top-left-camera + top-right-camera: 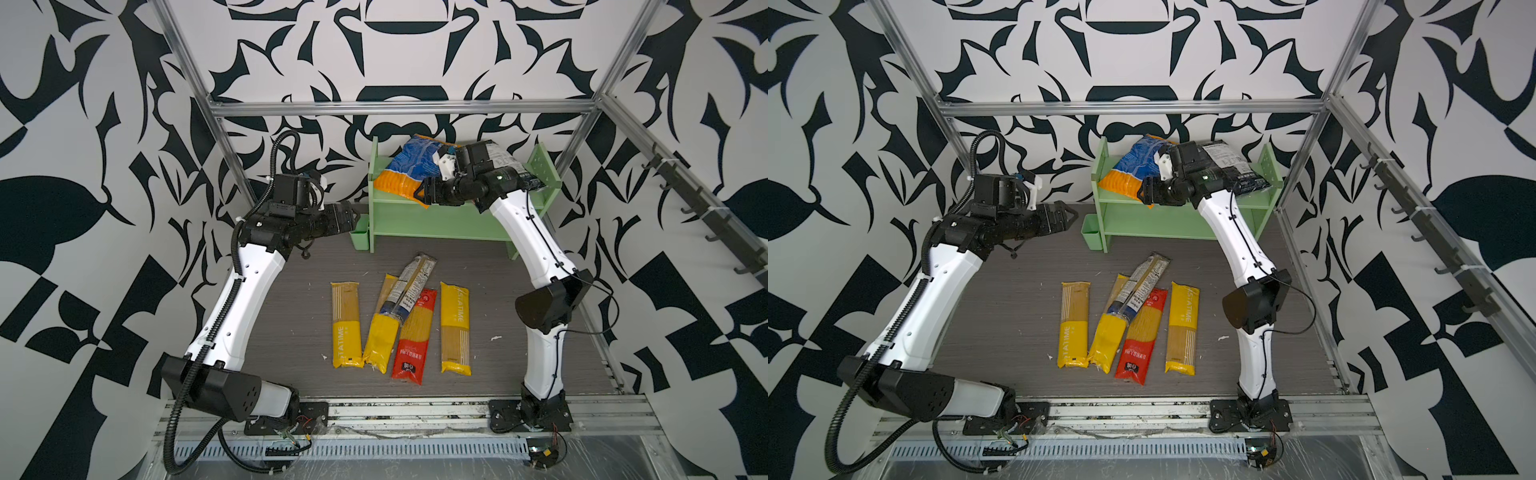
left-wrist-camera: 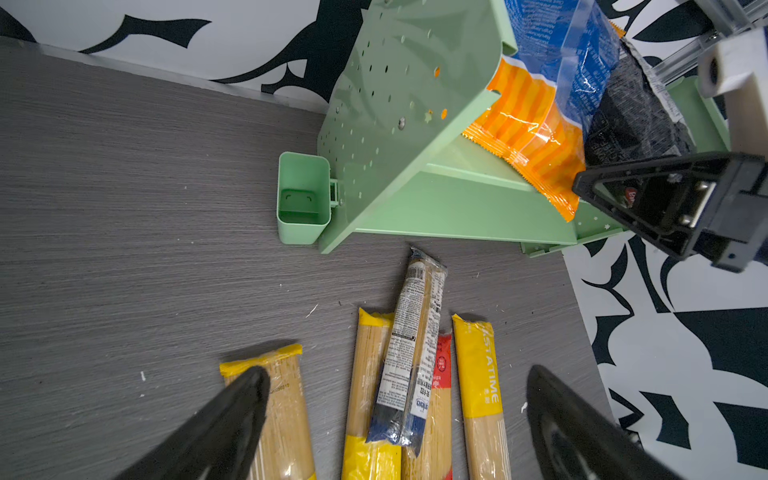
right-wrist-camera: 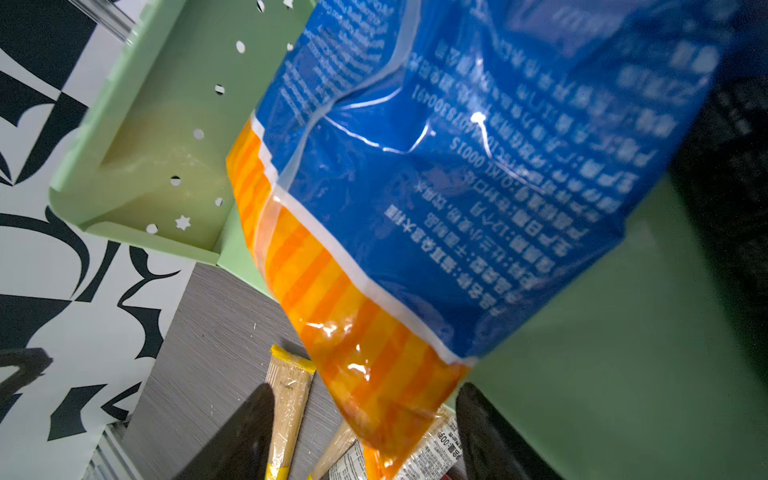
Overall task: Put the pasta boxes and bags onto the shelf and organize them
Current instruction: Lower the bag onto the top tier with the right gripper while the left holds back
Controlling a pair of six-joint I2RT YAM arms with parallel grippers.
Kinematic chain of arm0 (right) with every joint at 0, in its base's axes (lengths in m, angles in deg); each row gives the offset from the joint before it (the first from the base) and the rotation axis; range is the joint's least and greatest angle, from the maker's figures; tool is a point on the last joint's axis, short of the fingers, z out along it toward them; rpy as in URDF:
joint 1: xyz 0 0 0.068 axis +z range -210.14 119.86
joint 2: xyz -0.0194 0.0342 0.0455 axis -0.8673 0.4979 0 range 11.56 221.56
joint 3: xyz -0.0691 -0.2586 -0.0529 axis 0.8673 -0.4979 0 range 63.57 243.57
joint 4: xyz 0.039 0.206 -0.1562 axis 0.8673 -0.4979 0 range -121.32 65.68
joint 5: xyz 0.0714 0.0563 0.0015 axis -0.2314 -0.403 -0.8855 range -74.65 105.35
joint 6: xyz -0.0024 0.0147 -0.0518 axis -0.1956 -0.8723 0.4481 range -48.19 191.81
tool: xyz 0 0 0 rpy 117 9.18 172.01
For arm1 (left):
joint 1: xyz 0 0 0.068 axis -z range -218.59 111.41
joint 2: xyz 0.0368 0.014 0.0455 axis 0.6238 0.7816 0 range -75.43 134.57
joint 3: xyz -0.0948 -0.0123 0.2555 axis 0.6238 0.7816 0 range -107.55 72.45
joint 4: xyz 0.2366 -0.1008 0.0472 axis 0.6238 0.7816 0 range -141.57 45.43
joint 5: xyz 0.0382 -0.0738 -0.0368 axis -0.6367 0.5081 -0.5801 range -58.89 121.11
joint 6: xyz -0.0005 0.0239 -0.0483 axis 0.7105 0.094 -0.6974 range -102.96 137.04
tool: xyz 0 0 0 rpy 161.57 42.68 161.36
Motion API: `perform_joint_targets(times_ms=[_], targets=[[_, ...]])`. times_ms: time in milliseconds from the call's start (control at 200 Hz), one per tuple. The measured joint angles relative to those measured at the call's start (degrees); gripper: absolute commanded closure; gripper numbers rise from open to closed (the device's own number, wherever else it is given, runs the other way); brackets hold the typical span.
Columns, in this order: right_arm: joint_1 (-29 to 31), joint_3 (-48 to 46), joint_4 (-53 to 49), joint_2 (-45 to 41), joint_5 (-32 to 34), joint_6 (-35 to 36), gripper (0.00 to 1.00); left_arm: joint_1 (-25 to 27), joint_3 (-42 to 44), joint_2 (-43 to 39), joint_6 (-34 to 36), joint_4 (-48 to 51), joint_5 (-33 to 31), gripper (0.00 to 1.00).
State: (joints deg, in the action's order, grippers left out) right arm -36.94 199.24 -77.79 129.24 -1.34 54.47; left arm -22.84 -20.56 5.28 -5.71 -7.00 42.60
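Seven packs, tally: two wide bags up on the shelf (image 1: pixel 440 216), five long packs down on the bench (image 1: pixel 291 299).
Top tier, left: blue-and-orange bag (image 1: pixel 411 166), slanted, its orange end hanging out over the front edge.
Top tier, right: black bag (image 1: pixel 1237 170), beside the first, partly hidden by the right arm.
Lower tier: nothing seen on it.
Bench, before the shelf: yellow pack (image 1: pixel 347 324), second yellow pack (image 1: pixel 380 336), red pack (image 1: pixel 413 340) and third yellow pack (image 1: pixel 455 328) lie side by side. The navy-clear pack (image 1: pixel 409 286) lies slantwise on top of the second yellow pack and the red pack.
Right tool: right pincer (image 1: pixel 420 193) at the top tier's front edge, jaws apart on either side of the orange end, no clamp seen.
Right arm: rises from the front base, elbow bent, forearm sloping up to the shelf, wrist turned leftward.
Left tool: left pincer (image 1: pixel 354 217) spread wide, holding nothing, just beside the shelf's left side panel, above the small green cup (image 1: pixel 359 239).
Left arm: elbow raised, forearm about level, pointing at the shelf.
Step in hand, judged: settling the blue-and-orange bag on the top tier.
Next move, judged: nip or nudge the orange end and push it back until nothing overhangs. The film is soft, so gently. The long packs follow, navy-clear pack first.
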Motion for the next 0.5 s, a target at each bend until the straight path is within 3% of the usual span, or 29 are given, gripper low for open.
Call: perform_joint_targets(times_ms=[500], targets=[[2.9,-2.6,0.7,-0.5,10.0,4.3,0.75,0.0,0.0,-0.5,0.0,0.0,-0.3,0.01]])
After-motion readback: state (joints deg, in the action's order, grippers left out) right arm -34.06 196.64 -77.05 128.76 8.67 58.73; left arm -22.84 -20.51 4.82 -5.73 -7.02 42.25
